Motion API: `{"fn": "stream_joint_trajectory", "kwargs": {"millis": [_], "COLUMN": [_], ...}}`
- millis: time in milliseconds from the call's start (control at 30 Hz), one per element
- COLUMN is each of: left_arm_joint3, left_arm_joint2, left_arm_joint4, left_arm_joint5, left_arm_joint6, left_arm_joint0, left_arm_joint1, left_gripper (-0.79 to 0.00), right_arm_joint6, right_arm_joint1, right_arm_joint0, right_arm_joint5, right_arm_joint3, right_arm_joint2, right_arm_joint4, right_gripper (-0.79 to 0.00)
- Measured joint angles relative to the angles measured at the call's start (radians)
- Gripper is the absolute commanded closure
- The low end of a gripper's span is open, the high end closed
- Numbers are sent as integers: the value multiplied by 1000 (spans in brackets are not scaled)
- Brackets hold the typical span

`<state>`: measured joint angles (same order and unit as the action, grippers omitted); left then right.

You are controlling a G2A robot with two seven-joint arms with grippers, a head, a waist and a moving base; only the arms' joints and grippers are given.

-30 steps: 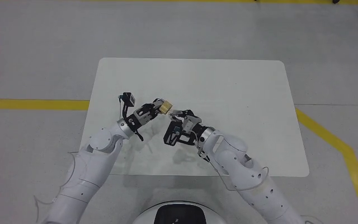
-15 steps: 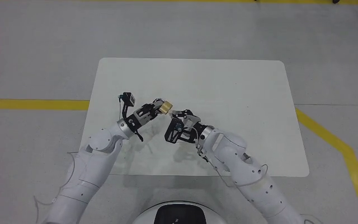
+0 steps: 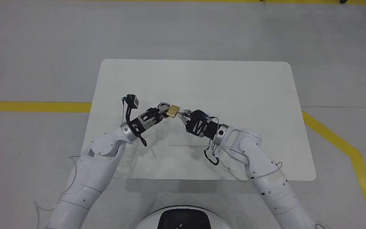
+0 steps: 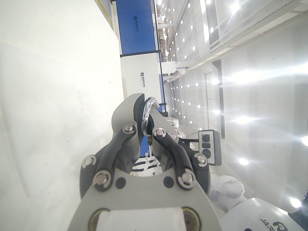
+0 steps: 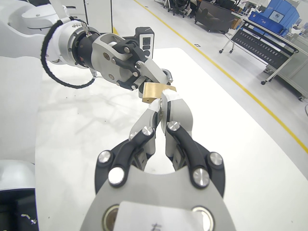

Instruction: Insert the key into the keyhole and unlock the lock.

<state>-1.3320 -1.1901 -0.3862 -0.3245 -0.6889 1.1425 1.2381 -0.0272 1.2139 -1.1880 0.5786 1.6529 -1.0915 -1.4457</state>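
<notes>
- Polished brass padlock with a silver steel shackle: hanging in the air above the white rounded-corner table, just off the table's centre toward ten o'clock in the top view.
- Left gripper: coming in from eight o'clock, with its fingers pressing together on the shackle alone. The brass body is hanging free of the pads.
- Right gripper: coming in from four o'clock, with its fingers pinching a small silver key. Only a thin edge of the key is showing. The fingertips are sitting against the lock's keyhole end, and I cannot tell whether the blade is entering.
- Risk 1, swivel: since only the shackle is being held, a push from the key is likely to pivot the body, so the blade skates off the face.
- Risk 2, slip: a turning force may rotate the thin key within the pads, leaving the cylinder unturned.
- Risk 3, jam: a blade entering at a slant could bind, and forcing it could drag the lock out of the left grip.
</notes>
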Motion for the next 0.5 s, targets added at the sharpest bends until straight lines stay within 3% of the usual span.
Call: {"fn": "stream_joint_trajectory", "kwargs": {"millis": [500], "left_arm_joint3": [-4], "left_arm_joint2": [-11], "left_arm_joint4": [14], "left_arm_joint5": [-23], "left_arm_joint6": [4], "left_arm_joint0": [4], "left_arm_joint1": [-1], "left_gripper": [0], "right_arm_joint6": [0], "right_arm_joint1": [-8], "right_arm_joint0": [-13], "right_arm_joint5": [20], "right_arm_joint3": [-11], "right_arm_joint2": [-39], "right_arm_joint4": [50], "right_gripper": [0]}}
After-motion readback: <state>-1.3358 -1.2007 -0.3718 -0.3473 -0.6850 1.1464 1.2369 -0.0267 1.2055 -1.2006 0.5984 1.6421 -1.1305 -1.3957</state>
